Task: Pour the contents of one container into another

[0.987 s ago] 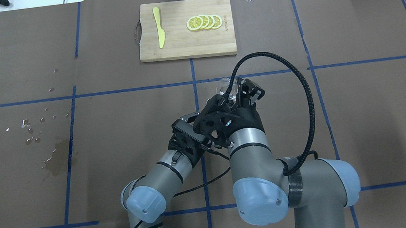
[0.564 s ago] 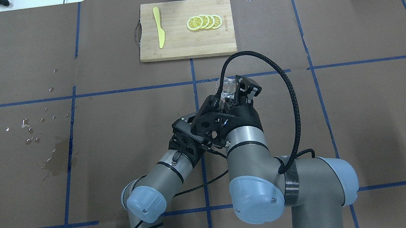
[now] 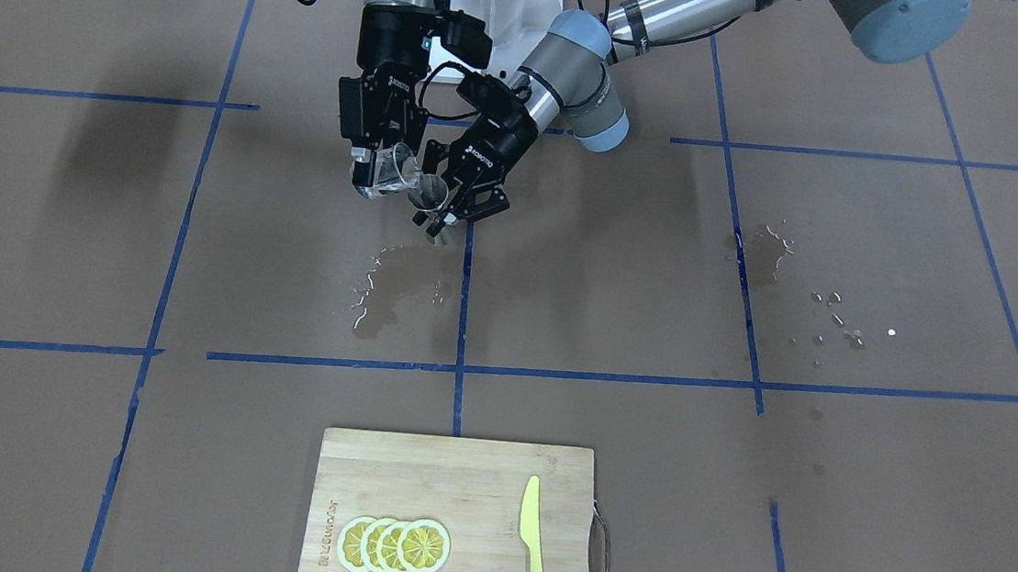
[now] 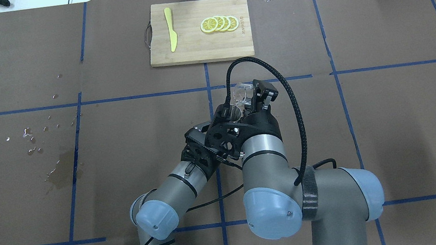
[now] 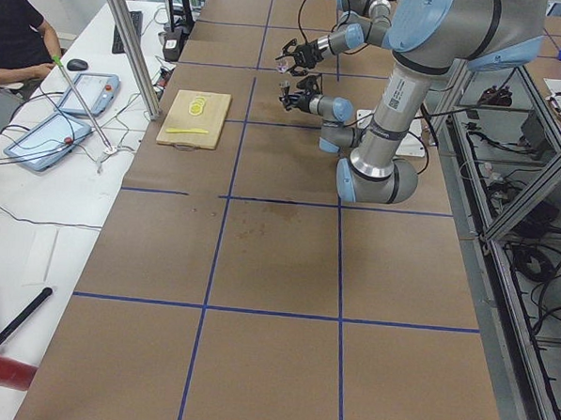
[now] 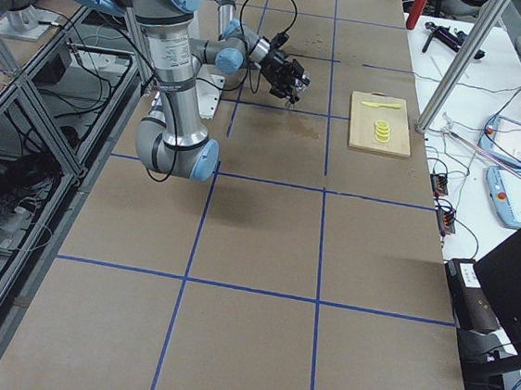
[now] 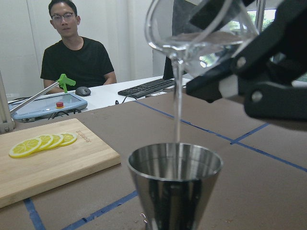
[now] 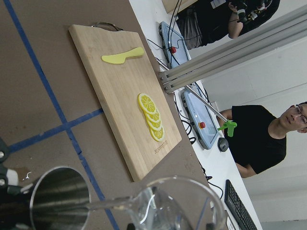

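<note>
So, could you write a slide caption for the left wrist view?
Tilted glass tumbler pours a thin stream into the steel jigger below.

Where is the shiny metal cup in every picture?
Front-facing: jigger upper middle.
Overhead: hidden, cannot pick it out.
Left side: too small to tell.
Right side: too small to tell.
Left wrist: jigger bottom centre, under the tumbler.
Right wrist: jigger bottom left.
Landmark: the cutting board with lemon slices, in every view.
</note>
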Tool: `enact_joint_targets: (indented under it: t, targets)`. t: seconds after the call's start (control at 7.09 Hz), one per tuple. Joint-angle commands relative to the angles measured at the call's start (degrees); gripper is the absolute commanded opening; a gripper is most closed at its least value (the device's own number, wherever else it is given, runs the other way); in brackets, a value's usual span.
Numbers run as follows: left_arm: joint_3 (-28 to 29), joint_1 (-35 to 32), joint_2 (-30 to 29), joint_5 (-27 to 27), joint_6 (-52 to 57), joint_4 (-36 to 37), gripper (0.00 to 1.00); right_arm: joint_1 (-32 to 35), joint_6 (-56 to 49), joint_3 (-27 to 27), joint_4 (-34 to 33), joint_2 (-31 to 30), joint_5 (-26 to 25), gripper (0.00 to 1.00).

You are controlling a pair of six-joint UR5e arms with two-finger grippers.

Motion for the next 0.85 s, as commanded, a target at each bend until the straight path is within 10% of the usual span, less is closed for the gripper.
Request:
enact_joint_targets:
  t: [0.0, 0.71]
  targets:
    - [-0.1, 0.1, 0.0, 0.0, 0.0, 0.0, 0.0, 0.2, -1.8, 0.0, -0.6, 0.1, 0.0, 0.09]
    - [-0.1, 0.1, 0.0, 0.1, 0.0, 0.0, 0.0, 0.4, -6.0, 0.1, -1.2, 0.2, -0.1, 0.1]
